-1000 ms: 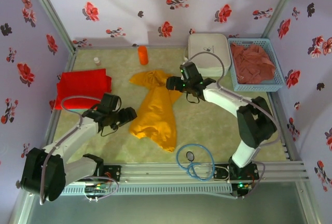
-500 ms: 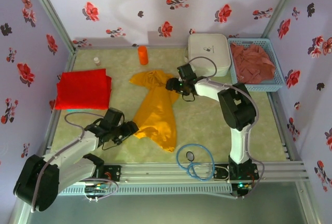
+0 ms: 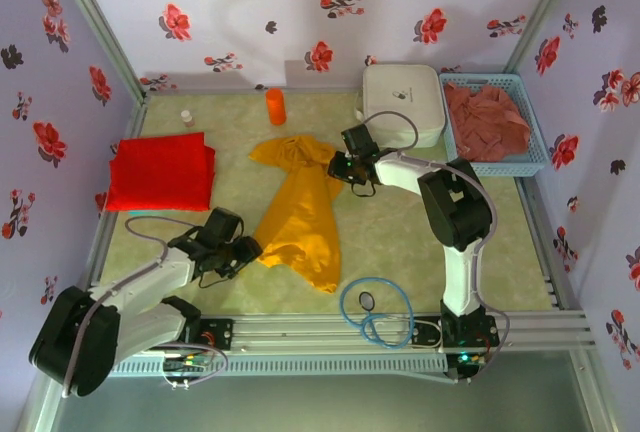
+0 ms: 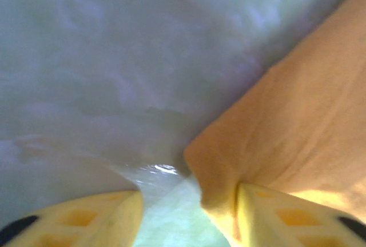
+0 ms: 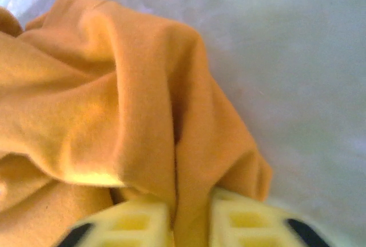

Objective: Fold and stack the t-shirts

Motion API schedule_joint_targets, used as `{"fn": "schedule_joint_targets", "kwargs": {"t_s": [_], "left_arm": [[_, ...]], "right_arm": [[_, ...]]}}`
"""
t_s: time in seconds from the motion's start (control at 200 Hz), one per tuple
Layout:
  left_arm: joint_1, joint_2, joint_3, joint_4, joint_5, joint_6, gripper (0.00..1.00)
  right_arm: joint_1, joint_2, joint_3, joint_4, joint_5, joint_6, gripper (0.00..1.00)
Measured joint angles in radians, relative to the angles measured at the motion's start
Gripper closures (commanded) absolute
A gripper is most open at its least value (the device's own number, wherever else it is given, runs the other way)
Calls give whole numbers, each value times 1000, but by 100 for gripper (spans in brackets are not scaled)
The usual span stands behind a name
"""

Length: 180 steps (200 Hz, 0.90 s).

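Three t-shirts in all on the tabletop (image 3: 430, 232). One golden-yellow t-shirt (image 3: 300, 214), rumpled and drawn out long between the two grippers. One bright red t-shirt (image 3: 160, 172), folded flat, beyond the left gripper (image 3: 250, 249) and off to its left, well apart from it. One dusty pink t-shirt (image 3: 487, 120), bunched inside a blue basket (image 3: 538, 127), off to the right of the right gripper (image 3: 337, 165) and slightly beyond it.

Two grippers, both at the golden-yellow t-shirt. Of the pair, the right gripper clenched at the far end of the shirt, with a fold of yellow cloth pinched upright between its two yellow fingers (image 5: 140, 221) and more cloth heaped ahead and to the left of them in the right wrist view. At the near end, the left gripper low over the tabletop beside the hem, its fingers (image 4: 86, 218) parted and not clamped on anything. A corner of yellow cloth against the inside of the right-hand finger, bare tabletop in the rest of the gap.

Other things, one of each:
- a white rounded case (image 3: 403, 102) beyond the right gripper and to its right, near but apart
- an orange cylinder (image 3: 275, 106) beyond the right gripper and to its left
- a small bottle (image 3: 186, 117) far beyond the left gripper, past the bright red t-shirt
- a coil of blue cable (image 3: 375, 314) behind both grippers, on the near side of the tabletop
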<state>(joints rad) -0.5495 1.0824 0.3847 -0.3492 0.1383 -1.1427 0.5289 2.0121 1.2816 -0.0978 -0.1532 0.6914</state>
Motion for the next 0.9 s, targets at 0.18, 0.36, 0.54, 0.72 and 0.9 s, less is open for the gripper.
{"fn": "schedule_joint_targets", "kwargs": {"t_s": [0.18,0.36,0.54,0.72,0.9], "left_arm": [[0,53,40,-60,-23,21,88],[-3,95,74,-10,-31,64,100],[18,97,145,2,-40,118,81],[16,90,149,18,12,126,46],[-3,102,138,46,44,123,46]], "right_arm": [[0,-37,-34,-10,27,-5,100],[-4,-142,-76,-40,64,-11,100],[-19,-243,-108,-73,87,-20,100],[-26,-275,-129,-88,102,-31,100],[-28,-275,-143,-90,102,-30,100]]}}
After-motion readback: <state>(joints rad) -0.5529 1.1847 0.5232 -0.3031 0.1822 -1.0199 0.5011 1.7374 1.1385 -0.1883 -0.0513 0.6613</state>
